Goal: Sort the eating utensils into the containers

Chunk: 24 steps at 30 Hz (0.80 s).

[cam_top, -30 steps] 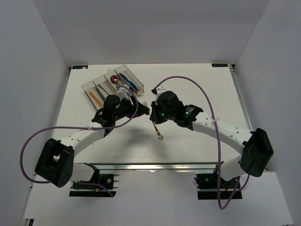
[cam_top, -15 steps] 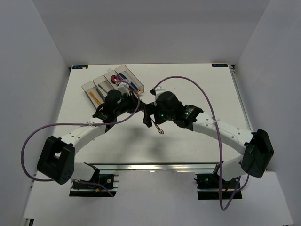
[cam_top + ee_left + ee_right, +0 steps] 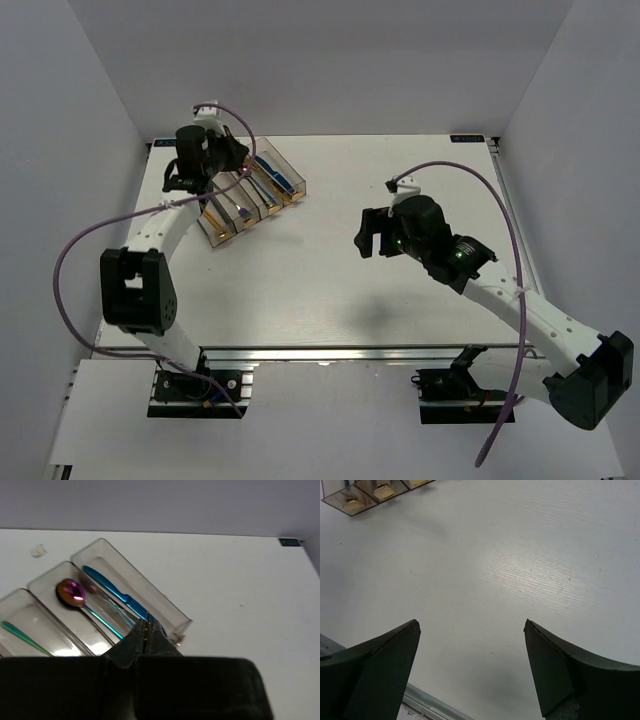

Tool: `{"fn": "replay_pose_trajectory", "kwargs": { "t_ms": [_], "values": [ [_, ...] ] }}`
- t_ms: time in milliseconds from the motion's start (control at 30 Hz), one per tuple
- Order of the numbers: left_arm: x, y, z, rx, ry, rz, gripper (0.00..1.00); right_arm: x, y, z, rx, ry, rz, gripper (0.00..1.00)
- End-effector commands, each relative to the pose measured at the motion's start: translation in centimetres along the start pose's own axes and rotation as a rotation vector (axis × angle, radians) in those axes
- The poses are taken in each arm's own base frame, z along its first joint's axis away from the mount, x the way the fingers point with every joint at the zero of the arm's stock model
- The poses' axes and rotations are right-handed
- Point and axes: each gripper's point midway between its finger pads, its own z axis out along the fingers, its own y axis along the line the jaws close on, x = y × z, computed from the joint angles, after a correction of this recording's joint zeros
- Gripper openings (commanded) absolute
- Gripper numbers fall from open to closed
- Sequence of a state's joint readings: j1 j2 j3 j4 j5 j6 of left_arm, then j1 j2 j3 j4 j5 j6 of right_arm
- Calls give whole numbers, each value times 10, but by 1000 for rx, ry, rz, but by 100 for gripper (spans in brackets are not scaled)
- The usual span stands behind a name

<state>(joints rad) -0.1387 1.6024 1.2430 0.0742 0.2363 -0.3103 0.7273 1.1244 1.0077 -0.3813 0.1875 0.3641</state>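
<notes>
Gold utensil [image 3: 147, 619]: a thin sliver seen edge-on, pinched in the clenched jaws of the left gripper [image 3: 146, 631]. The overhead view shows it too, and I cannot tell whether it is a fork or a spoon.
Containers [image 3: 150, 586]: clear-grey bins joined side by side, lying just below and beyond the left gripper. The wrist view shows three of them, with the rest hidden behind the gripper body.
Blue knife [image 3: 112, 587]: lies lengthwise in the end bin.
Purple-gold spoon [image 3: 72, 592]: lies in the next bin, its bowl toward the far end.
Teal piece [image 3: 22, 634]: lies in the third bin, cut off by the frame edge. Its kind is unclear.
Overhead view: places the left gripper over the bins at the far left of the white worktop [image 3: 330, 290]. The bin contents are only small streaks, and the arm covers part of the row.
Right gripper [image 3: 471, 625]: jaws released and spread wide, with bare worktop showing between them, well apart from the containers.
Yellow tags [image 3: 352, 502]: seen at the bin ends in the overhead view and in the right wrist view, cropped at its top left corner.
</notes>
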Motion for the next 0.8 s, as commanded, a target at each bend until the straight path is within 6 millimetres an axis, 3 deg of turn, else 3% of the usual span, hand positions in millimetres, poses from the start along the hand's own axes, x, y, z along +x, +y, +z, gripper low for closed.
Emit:
{"fn": "replay_pose_trajectory", "kwargs": {
  "t_ms": [0, 33, 100, 167, 233, 267, 300, 400, 467, 633, 767],
  "values": [
    [-13, 28, 16, 50, 38, 134, 0, 6, -4, -9, -17, -8, -40, 89],
    [-33, 29, 21, 65, 5, 153, 0, 9, -4, -9, -23, -6, -43, 89],
    [-26, 46, 28, 88, 45, 128, 0, 13, -5, -10, -31, -4, -52, 89],
    [-44, 80, 27, 24, 11, 123, 0, 15, -5, -8, -36, 1, -60, 89],
    [-41, 96, 31, 11, 16, 108, 0, 17, -5, -7, -40, 7, -72, 89],
    [-49, 107, 31, -1, 3, 111, 0, 17, -5, -7, -42, 7, -73, 89],
    [-39, 116, 36, -12, 33, 94, 0, 17, -5, -7, -47, 7, -78, 89],
    [-39, 132, 37, -5, 30, 73, 0, 18, -5, -6, -50, 11, -85, 89],
    [-29, 143, 43, -1, 49, 38, 2, 20, -4, -6, -56, 15, -87, 89],
    [-9, 161, 61, -8, 111, 31, 3, 23, -4, -4, -60, 26, -91, 89],
    [-3, 173, 63, -22, 114, 20, 3, 23, -2, -3, -67, 23, -94, 89]
  ]
}}
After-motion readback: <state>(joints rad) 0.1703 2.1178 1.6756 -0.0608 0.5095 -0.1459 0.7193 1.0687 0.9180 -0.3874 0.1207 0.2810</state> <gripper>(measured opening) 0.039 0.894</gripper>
